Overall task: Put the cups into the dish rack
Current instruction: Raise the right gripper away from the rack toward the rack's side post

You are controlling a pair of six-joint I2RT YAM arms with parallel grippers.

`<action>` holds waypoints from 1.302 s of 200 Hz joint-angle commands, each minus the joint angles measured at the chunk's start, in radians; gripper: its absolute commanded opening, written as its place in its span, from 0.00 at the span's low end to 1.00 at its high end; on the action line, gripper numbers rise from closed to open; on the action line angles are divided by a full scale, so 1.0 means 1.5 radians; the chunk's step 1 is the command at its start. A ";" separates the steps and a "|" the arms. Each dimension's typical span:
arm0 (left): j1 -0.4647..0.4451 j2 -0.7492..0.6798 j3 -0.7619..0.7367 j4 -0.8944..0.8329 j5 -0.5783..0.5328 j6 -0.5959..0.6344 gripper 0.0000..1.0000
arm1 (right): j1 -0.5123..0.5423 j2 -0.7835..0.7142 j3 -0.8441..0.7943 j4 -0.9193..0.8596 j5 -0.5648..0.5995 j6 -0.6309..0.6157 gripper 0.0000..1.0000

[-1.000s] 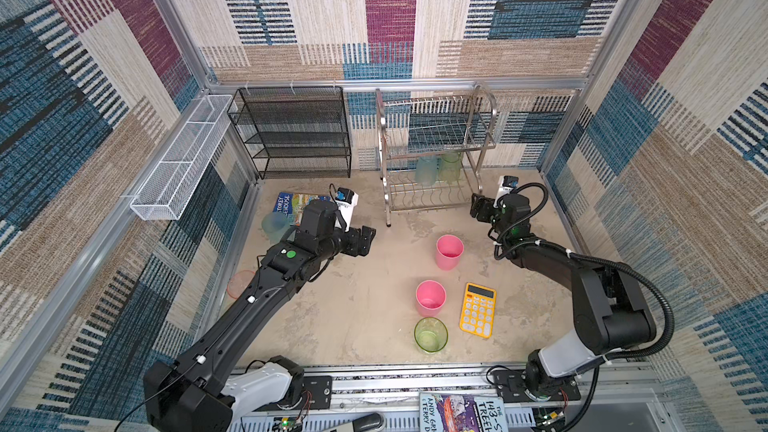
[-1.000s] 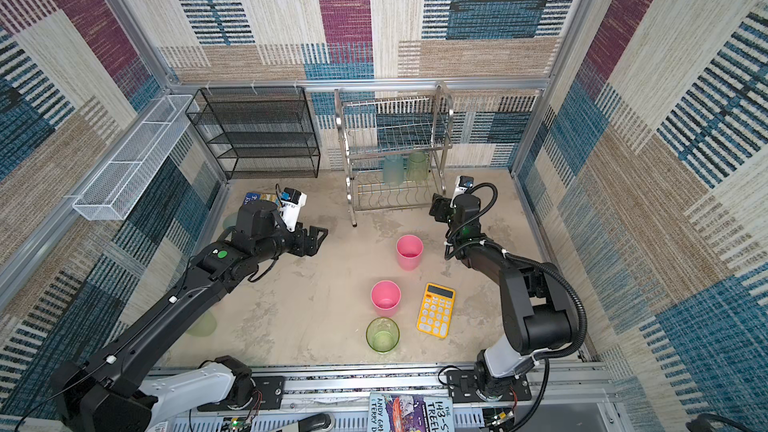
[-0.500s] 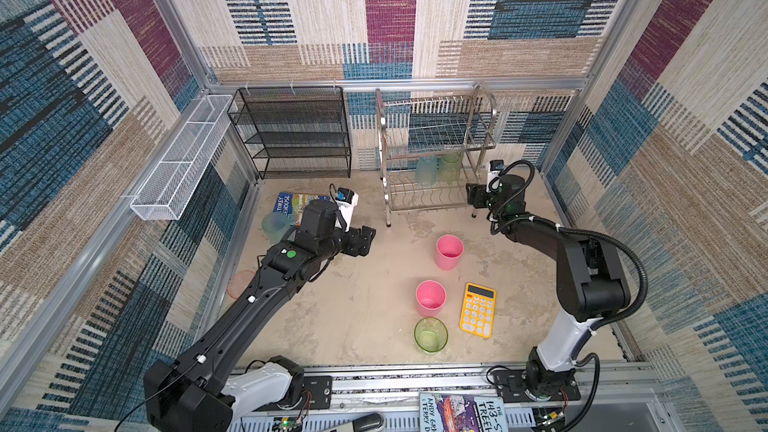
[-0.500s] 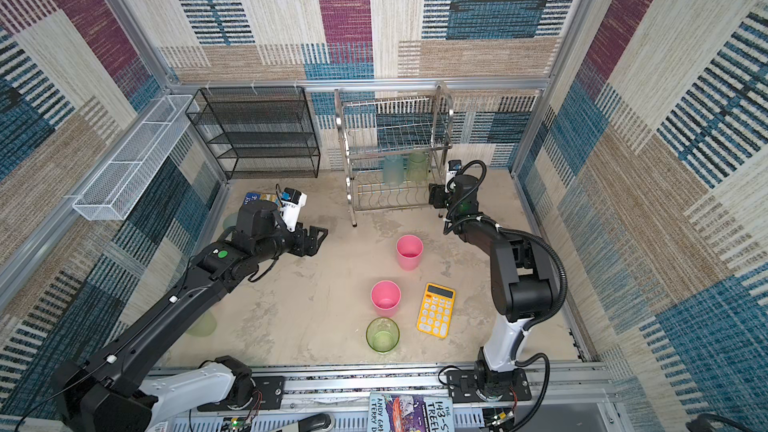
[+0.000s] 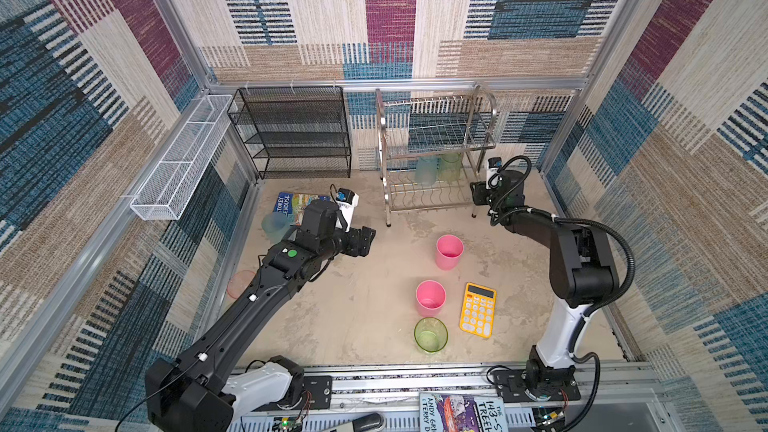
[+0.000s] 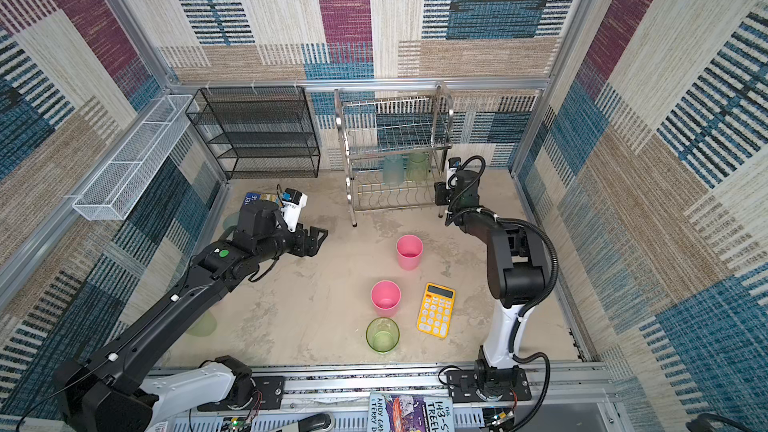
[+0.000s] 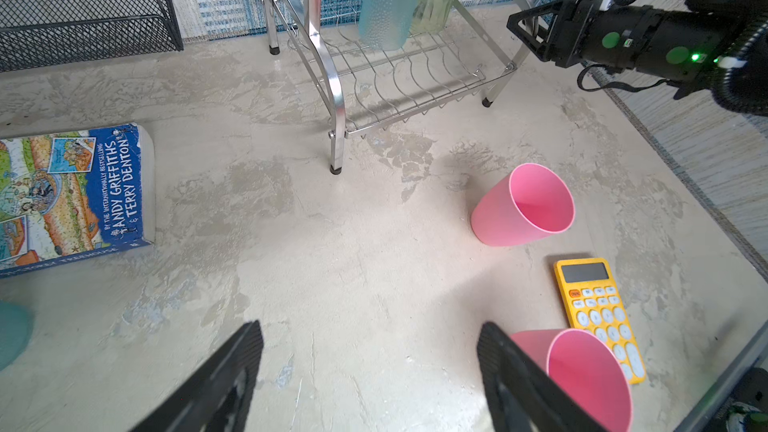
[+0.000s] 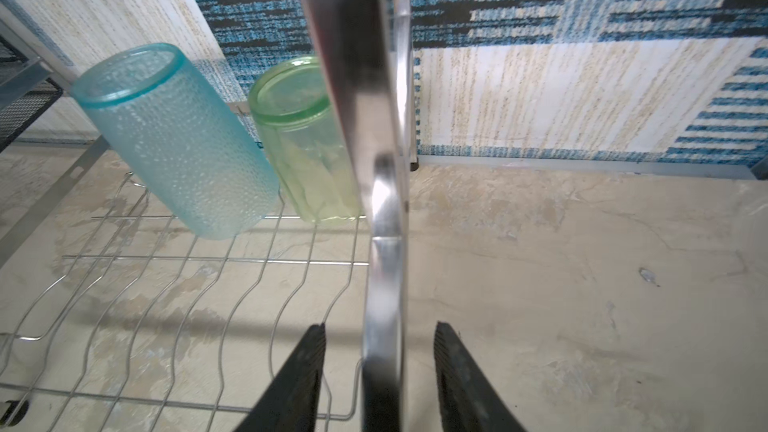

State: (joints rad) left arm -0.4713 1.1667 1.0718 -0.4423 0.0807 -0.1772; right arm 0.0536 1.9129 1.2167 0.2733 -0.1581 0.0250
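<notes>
In the dish rack (image 5: 492, 118), a teal cup (image 8: 178, 143) and a green cup (image 8: 303, 143) stand upside down on the lower tier. Two pink cups (image 5: 449, 251) (image 5: 430, 297) and a green cup (image 5: 431, 334) stand upright on the floor. By the left wall are a teal cup (image 5: 275, 224) and a salmon cup (image 5: 240, 284). My right gripper (image 8: 380, 328) straddles the rack's right side tube (image 8: 384, 243), with a gap on each side of it. My left gripper (image 7: 370, 330) hovers open and empty over bare floor, left of the pink cups.
A yellow calculator (image 5: 478, 309) lies beside the nearer pink cup. A book (image 7: 70, 193) lies on the floor by the left arm. A black mesh shelf unit (image 5: 295, 135) stands left of the rack. A white mesh trough (image 5: 178, 164) hangs on the left wall.
My right gripper has moved up to the rack's right side and its jaws have narrowed around the tube. The left arm has not moved.
</notes>
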 commanded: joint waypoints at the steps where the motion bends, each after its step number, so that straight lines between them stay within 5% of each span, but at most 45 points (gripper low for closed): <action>1: 0.000 0.001 0.006 -0.004 -0.009 -0.002 0.85 | -0.001 -0.009 -0.011 0.016 -0.028 0.005 0.39; 103: 0.000 0.001 0.006 -0.003 -0.005 -0.005 0.84 | 0.000 -0.080 -0.097 0.063 -0.022 0.042 0.15; 260: 0.000 0.002 0.007 -0.004 0.001 -0.010 0.84 | 0.042 -0.216 -0.262 0.081 0.036 0.121 0.19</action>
State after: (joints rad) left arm -0.4717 1.1713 1.0737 -0.4450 0.0814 -0.1776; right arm 0.0994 1.6199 0.8471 0.3286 -0.1093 0.1230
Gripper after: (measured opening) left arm 0.841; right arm 0.181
